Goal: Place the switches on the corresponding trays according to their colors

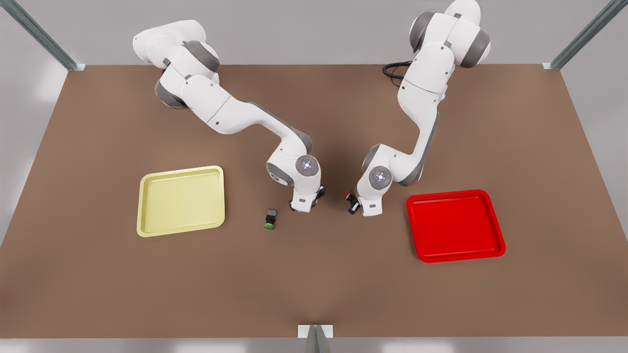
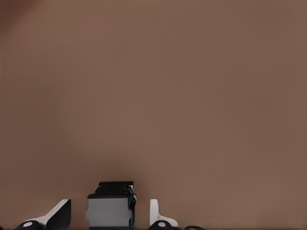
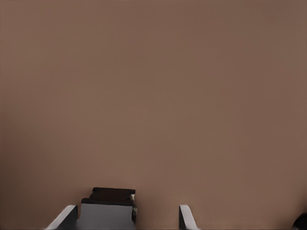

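In the front view a pale yellow tray (image 1: pixel 181 200) lies at the left and a bright red tray (image 1: pixel 455 225) at the right. My left gripper (image 1: pixel 302 207) is down at the table between them. It stands open (image 2: pixel 108 218) around a black-grey switch (image 2: pixel 110 208), with a gap on each side; I cannot tell the cap's colour. My right gripper (image 1: pixel 357 207) is low just left of the red tray and is open (image 3: pixel 125 219). The red-capped switch (image 1: pixel 348 197) sits between its fingers, its body (image 3: pixel 108 208) close against one finger.
A green-capped switch (image 1: pixel 270 219) lies on the brown table (image 1: pixel 314 284) between the yellow tray and my left gripper. Black cables (image 1: pixel 392 72) lie near the base of the right arm at the back. Metal frame posts stand at the table's corners.
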Available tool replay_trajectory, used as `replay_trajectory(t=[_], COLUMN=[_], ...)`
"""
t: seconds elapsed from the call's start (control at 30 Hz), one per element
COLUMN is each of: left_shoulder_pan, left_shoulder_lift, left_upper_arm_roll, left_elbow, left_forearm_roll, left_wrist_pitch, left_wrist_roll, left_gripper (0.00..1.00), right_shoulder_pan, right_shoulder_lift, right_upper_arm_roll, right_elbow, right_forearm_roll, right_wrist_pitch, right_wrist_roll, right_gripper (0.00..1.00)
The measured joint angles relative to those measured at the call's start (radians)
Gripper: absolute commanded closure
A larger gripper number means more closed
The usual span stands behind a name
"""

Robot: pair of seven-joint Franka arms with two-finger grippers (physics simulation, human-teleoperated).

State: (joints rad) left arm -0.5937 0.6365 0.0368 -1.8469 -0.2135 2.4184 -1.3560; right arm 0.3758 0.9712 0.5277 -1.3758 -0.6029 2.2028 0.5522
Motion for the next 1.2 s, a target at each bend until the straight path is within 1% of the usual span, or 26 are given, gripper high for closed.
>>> replay_trajectory(t=[0.03, 0.1, 0.17, 0.2, 0.27, 0.3, 0.37, 0.4, 0.43, 0.47, 0.5, 0.67, 0.73, 0.77, 0.8, 0.9, 0.97, 1.0, 1.07, 1.1, 1.13, 1.17, 1.2], left_shoulder_pan=[0.0, 0.0, 0.002, 0.002, 0.001, 0.002, 0.002, 0.002, 0.002, 0.002, 0.002, 0.001, 0.002, 0.003, 0.005, 0.006, 0.015, 0.021, 0.069, 0.123, 0.173, 0.219, 0.265], left_shoulder_lift=[0.004, 0.006, 0.006, 0.006, 0.011, 0.012, 0.014, 0.014, 0.014, 0.014, 0.014, 0.014, 0.014, 0.014, 0.014, 0.014, -0.015, -0.028, -0.075, -0.1, -0.112, -0.12, -0.126], left_upper_arm_roll=[0.0, 0.0, 0.0, 0.0, 0.001, 0.001, 0.0, 0.0, 0.0, 0.0, 0.0, 0.001, 0.001, 0.001, 0.002, 0.002, 0.002, 0.002, 0.008, 0.01, 0.013, 0.013, 0.012], left_elbow=[0.0, 0.0, 0.0, 0.0, 0.0, 0.0, 0.0, 0.0, 0.0, 0.0, 0.0, 0.0, 0.0, 0.0, 0.0, 0.009, 0.009, 0.008, 0.004, 0.003, 0.0, -0.001, -0.002], left_forearm_roll=[-0.003, -0.006, -0.008, -0.009, -0.01, -0.01, -0.01, -0.011, -0.01, -0.011, -0.011, -0.016, -0.016, -0.016, -0.016, -0.016, -0.014, -0.012, -0.007, -0.005, -0.003, 0.005, 0.022], left_wrist_pitch=[0.003, 0.007, 0.007, 0.007, 0.007, 0.007, 0.008, 0.008, 0.008, 0.007, 0.007, 0.008, 0.008, 0.008, 0.008, 0.006, -0.01, -0.014, -0.104, -0.143, -0.154, -0.171, -0.19], left_wrist_roll=[0.001, 0.004, 0.006, 0.006, 0.006, 0.006, 0.008, 0.008, 0.008, 0.006, 0.006, 0.007, 0.008, 0.008, 0.008, 0.008, 0.017, 0.024, 0.09, 0.16, 0.222, 0.272, 0.312], left_gripper=[0.27, 0.27, 0.28, 0.34, 0.36, 0.38, 0.38, 0.38, 0.38, 0.42, 0.49, 0.49, 0.46, 0.46, 0.46, 0.47, 0.46, 0.46, 0.46, 0.46, 0.46, 0.46, 0.46], right_shoulder_pan=[-0.008, -0.011, -0.011, -0.011, -0.012, -0.012, -0.021, -0.024, -0.024, -0.024, -0.026, -0.034, -0.034, -0.034, -0.041, -0.043, -0.045, -0.044, -0.046, -0.046, -0.046, -0.046, -0.046], right_shoulder_lift=[-0.001, 0.002, 0.003, 0.003, 0.001, 0.001, -0.005, -0.007, -0.008, -0.008, -0.012, -0.012, -0.012, -0.015, -0.016, -0.014, -0.014, -0.014, -0.016, -0.015, -0.017, -0.017, -0.017], right_upper_arm_roll=[0.0, 0.0, 0.0, 0.001, 0.003, 0.003, 0.016, 0.027, 0.028, 0.029, 0.036, 0.041, 0.044, 0.044, 0.064, 0.074, 0.081, 0.081, 0.085, 0.087, 0.089, 0.089, 0.089], right_elbow=[-0.014, -0.018, -0.014, -0.014, -0.014, -0.014, -0.019, -0.022, -0.029, -0.032, -0.042, -0.055, -0.057, -0.064, -0.063, -0.066, -0.067, -0.072, -0.08, -0.08, -0.08, -0.08, -0.08], right_forearm_roll=[-0.001, -0.011, -0.009, -0.009, -0.009, -0.011, -0.012, -0.012, -0.013, -0.012, -0.014, -0.014, -0.014, -0.014, -0.014, -0.014, -0.014, -0.014, -0.014, -0.014, -0.014, -0.014, -0.014], right_wrist_pitch=[0.0, 0.002, 0.015, 0.015, 0.015, 0.015, -0.006, -0.01, -0.011, -0.011, -0.012, -0.019, -0.02, -0.022, -0.053, -0.083, -0.099, -0.1, -0.111, -0.115, -0.129, -0.13, -0.13], right_wrist_roll=[0.0, 0.002, 0.002, 0.002, 0.003, 0.002, -0.001, -0.003, -0.015, -0.017, -0.017, -0.029, -0.034, -0.034, -0.031, -0.03, -0.031, -0.031, -0.029, -0.029, -0.031, -0.031, -0.031], right_gripper=[0.37, 0.44, 0.46, 0.5, 0.51, 0.51, 0.5, 0.47, 0.36, 0.36, 0.36, 0.38, 0.38, 0.37, 0.36, 0.36, 0.36, 0.3, 0.27, 0.28, 0.31, 0.39, 0.44])
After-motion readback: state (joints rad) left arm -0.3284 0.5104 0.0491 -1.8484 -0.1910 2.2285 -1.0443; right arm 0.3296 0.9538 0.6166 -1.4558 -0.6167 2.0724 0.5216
